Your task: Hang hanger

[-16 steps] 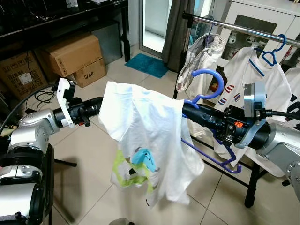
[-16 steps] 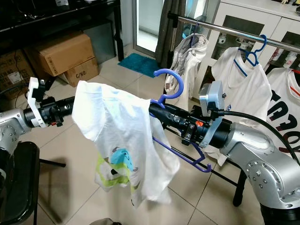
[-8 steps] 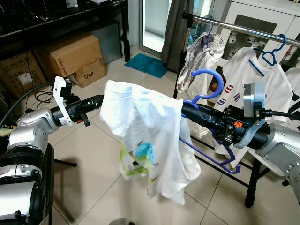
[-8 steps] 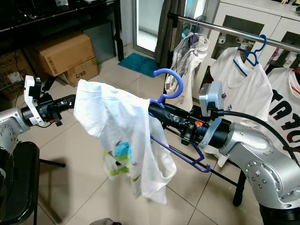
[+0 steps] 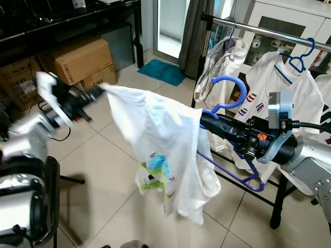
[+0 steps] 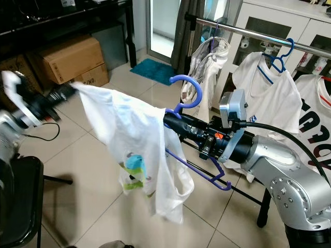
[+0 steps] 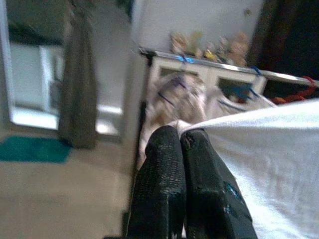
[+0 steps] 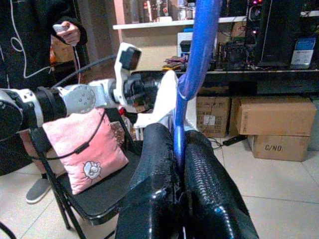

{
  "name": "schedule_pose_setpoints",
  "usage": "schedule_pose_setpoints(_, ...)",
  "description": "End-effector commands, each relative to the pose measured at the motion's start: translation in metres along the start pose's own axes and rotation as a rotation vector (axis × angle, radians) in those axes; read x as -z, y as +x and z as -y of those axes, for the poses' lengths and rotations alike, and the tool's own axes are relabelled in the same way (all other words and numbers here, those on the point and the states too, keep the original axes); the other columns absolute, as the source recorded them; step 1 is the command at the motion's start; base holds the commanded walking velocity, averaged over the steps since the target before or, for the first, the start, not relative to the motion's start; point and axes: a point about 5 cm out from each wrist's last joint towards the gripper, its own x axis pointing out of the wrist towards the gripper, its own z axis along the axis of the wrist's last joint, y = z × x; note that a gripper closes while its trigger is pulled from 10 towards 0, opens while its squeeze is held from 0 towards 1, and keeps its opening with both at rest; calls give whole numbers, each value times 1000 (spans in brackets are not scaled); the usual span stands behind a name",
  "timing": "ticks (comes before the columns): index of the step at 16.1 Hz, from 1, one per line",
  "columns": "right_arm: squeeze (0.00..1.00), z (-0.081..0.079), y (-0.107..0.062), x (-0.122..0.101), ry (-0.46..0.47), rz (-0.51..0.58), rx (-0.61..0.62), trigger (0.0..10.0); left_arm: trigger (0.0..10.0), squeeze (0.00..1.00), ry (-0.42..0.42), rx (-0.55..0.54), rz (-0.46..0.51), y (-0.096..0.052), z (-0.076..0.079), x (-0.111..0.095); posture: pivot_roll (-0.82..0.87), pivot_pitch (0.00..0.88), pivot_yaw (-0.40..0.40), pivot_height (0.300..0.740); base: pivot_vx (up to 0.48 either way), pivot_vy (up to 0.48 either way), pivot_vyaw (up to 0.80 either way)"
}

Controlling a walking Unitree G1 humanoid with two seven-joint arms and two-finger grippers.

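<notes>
A blue plastic hanger (image 5: 228,82) sticks out in front of me with its hook up, and my right gripper (image 5: 206,119) is shut on its neck (image 8: 180,130). A white T-shirt (image 5: 160,139) with a blue and green print drapes over the hanger and hangs toward the floor. My left gripper (image 5: 98,91), blurred, is shut on the shirt's left edge (image 7: 259,144) and holds it stretched out to the left. The metal clothes rail (image 5: 269,32) runs behind at the upper right, beyond the hanger's hook.
Other white shirts (image 5: 282,88) hang on the rail from blue hangers. Cardboard boxes (image 5: 83,59) and a teal mat (image 5: 161,71) lie on the tiled floor. A black chair with a pink cushion (image 8: 84,149) stands at my left. A person (image 8: 60,30) stands behind.
My left arm has swung up and to the left with the shirt's edge, stretching the cloth out. The right gripper and the hanger have stayed in place.
</notes>
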Motion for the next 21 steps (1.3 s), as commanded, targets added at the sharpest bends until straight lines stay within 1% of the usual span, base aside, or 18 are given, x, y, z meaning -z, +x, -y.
schedule_pose_setpoints(1, 0, -2, 0, -4, -15, 18, -1, 10000, 0, 0, 26, -44, 38, -3, -6, -10, -159, 0, 35, 740, 0, 0, 0)
schedule_pose_setpoints(2, 0, -2, 0, -4, -15, 18, 0, 10000, 0, 0, 33, -62, 46, -4, -8, -12, -159, 0, 35, 740, 0, 0, 0)
schedule_pose_setpoints(3, 0, -1, 0, -4, -14, 18, 1, 10000, 0, 0, 49, -104, 67, -7, -12, -16, -157, 0, 33, 740, 0, 0, 0)
schedule_pose_setpoints(6, 0, -1, -1, -4, -13, 18, 2, 10000, 0, 0, 64, -149, 87, -12, -16, -20, -155, 0, 31, 740, 0, 0, 0)
schedule_pose_setpoints(10, 0, 0, -2, -5, -11, 20, 3, 10000, 0, 0, 111, -296, 88, -23, -28, -24, -155, 0, 31, 740, 0, 0, 0)
schedule_pose_setpoints(15, 0, 0, -2, -5, -13, 20, 5, 10000, 0, 0, 119, -344, 90, -25, -32, -24, -155, 0, 31, 740, 0, 0, 0)
schedule_pose_setpoints(16, 0, 0, -2, -5, -13, 20, 4, 10000, 0, 0, 112, -328, 81, -24, -31, -22, -155, 0, 30, 740, 0, 0, 0)
schedule_pose_setpoints(17, 0, 0, -1, -5, -13, 20, 3, 10000, 118, 0, 110, -284, 50, -20, -27, -18, -154, 0, 30, 740, 0, 0, 0)
schedule_pose_setpoints(18, 0, 0, -1, -5, -14, 21, 2, 10000, 10000, 0, 124, -234, 11, -15, -23, -14, -154, 0, 30, 740, 0, 0, 0)
schedule_pose_setpoints(19, 0, 0, 0, -5, -14, 23, 1, 10000, 10000, 816, 152, -203, -17, -13, -21, -12, -154, 0, 30, 740, 0, 0, 0)
schedule_pose_setpoints(20, 0, 1, 0, -5, -15, 23, 1, 10000, 10000, 1000, 160, -166, -36, -11, -18, -10, -155, 0, 31, 740, 0, 0, 0)
schedule_pose_setpoints(21, 0, 1, 0, -5, -16, 23, 2, 10000, 10000, 1000, 164, -146, -48, -11, -17, -10, -155, 0, 31, 740, 0, 0, 0)
